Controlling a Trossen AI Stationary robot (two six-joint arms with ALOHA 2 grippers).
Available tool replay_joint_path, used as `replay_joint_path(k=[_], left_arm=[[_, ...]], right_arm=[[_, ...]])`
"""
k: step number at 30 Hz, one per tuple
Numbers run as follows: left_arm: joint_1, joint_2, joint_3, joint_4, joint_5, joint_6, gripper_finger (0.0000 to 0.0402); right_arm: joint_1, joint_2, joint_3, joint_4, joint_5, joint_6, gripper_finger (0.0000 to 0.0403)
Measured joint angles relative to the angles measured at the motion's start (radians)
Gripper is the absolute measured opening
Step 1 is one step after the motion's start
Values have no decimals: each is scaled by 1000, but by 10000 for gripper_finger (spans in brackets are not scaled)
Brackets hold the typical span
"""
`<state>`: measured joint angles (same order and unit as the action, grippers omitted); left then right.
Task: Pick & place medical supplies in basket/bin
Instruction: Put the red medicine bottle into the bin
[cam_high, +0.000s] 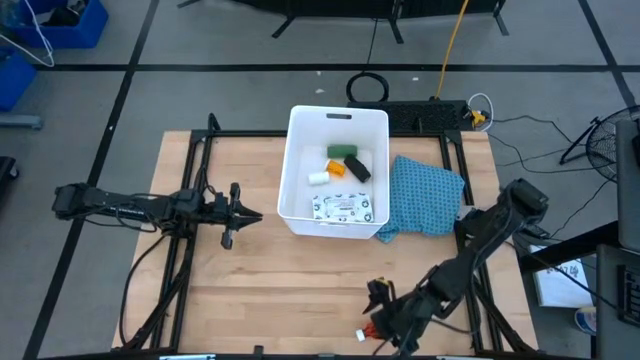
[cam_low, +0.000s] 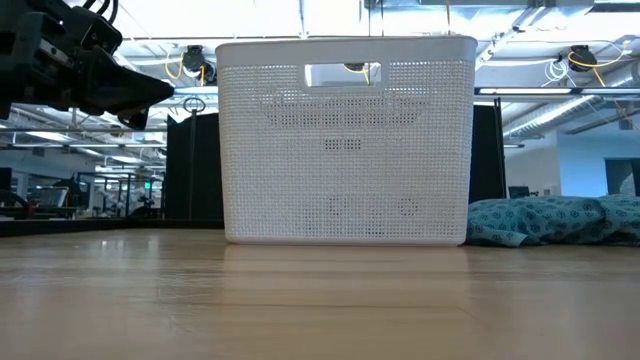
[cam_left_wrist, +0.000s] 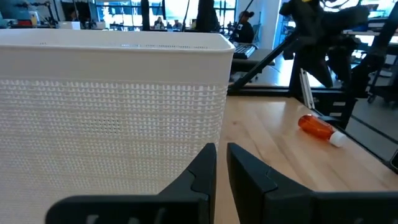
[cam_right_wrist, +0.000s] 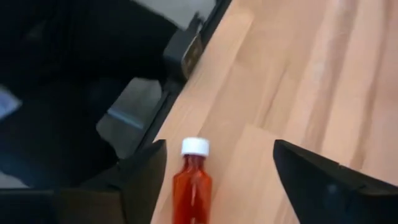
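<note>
The white tub stands mid-table and holds a green block, a black block, an orange-and-white vial and a flat white printed packet. A red white-capped bottle lies on its side on the wood near the table's near edge. My right gripper is open well above it, neither finger touching. My left gripper is shut and hovers left of the tub, raised above the table.
A blue patterned cloth lies crumpled against the tub's right side. Black frame rails run along the table's left and right sides. Bare wood stretches between the tub and the near edge. The table's edge runs close beside the bottle.
</note>
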<state>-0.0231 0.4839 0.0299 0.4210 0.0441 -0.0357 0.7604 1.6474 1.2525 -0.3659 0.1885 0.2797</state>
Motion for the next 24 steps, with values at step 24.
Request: replay_joint_path(k=[24], left_arm=[[0,0,0,-15,41,-20,45]], right_arm=[[58,185,-7,-2,-27,127,315]])
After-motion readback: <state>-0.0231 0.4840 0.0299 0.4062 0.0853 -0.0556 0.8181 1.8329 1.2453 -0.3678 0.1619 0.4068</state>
